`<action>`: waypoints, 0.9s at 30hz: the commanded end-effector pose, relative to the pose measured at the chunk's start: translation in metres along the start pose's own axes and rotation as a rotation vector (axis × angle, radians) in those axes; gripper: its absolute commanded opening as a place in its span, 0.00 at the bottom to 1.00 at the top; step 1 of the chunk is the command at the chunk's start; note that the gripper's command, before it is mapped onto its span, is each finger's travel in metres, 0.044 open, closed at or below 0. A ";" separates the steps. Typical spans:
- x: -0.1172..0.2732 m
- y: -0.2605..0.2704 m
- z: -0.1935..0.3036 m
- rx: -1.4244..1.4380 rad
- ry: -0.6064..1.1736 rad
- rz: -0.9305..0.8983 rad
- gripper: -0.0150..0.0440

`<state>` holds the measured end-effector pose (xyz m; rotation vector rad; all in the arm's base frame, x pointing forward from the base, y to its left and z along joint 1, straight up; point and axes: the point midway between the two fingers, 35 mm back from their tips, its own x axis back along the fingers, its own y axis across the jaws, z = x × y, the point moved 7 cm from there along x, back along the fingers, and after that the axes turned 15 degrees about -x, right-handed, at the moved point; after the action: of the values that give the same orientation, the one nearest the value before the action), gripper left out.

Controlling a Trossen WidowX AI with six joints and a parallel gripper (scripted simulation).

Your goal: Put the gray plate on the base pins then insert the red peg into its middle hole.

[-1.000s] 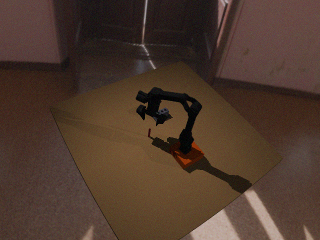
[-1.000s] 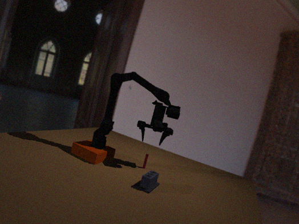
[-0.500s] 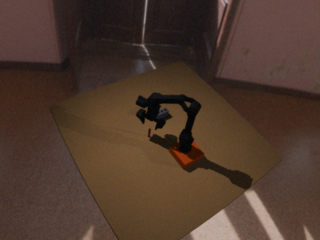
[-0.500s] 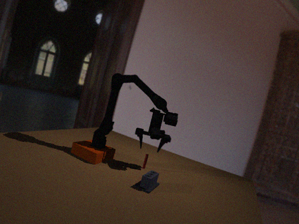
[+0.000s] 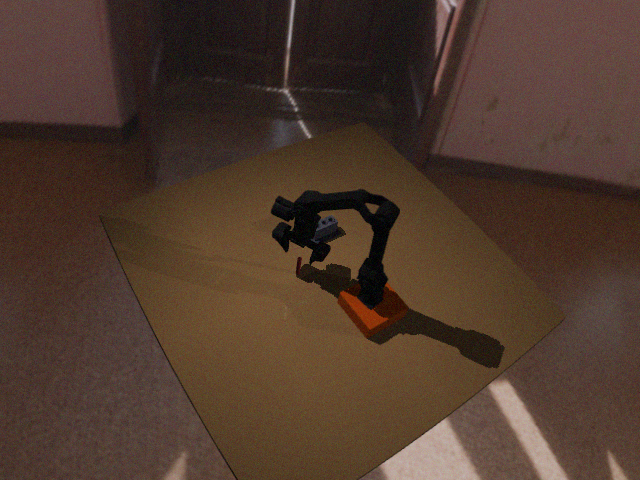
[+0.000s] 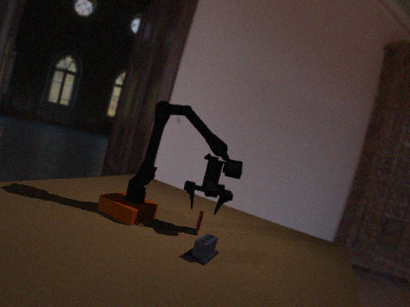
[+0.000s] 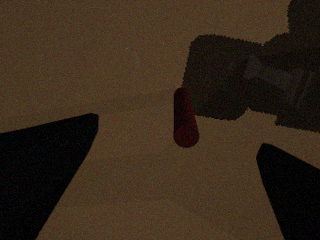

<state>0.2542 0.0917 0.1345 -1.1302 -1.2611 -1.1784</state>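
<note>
The gray plate shows round holes in its top. It sits on the dark base and looks flat; the arm partly hides it in the top view, and the pins are not visible. The red peg stands upright on the table, apart from the plate. My gripper is open and empty, pointing down. Its fingertips are around peg-top height or slightly above. In the wrist view the peg shows between the two fingers.
The orange arm mount stands on the tan table. The plate and base stand close to the peg, on the side nearer the exterior camera. The arm's shadow falls beside the peg.
</note>
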 end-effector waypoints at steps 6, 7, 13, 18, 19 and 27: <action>-0.016 -0.001 0.000 -0.002 0.000 0.008 1.00; -0.017 -0.001 0.000 -0.002 0.000 0.008 1.00; -0.027 -0.002 0.000 -0.002 0.000 0.008 1.00; -0.035 -0.003 -0.001 -0.002 0.000 0.008 1.00; -0.037 -0.003 -0.001 -0.002 0.000 0.008 1.00; -0.041 -0.003 -0.001 -0.002 0.000 0.008 0.82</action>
<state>0.2530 0.0912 0.0952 -1.1344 -1.2583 -1.1741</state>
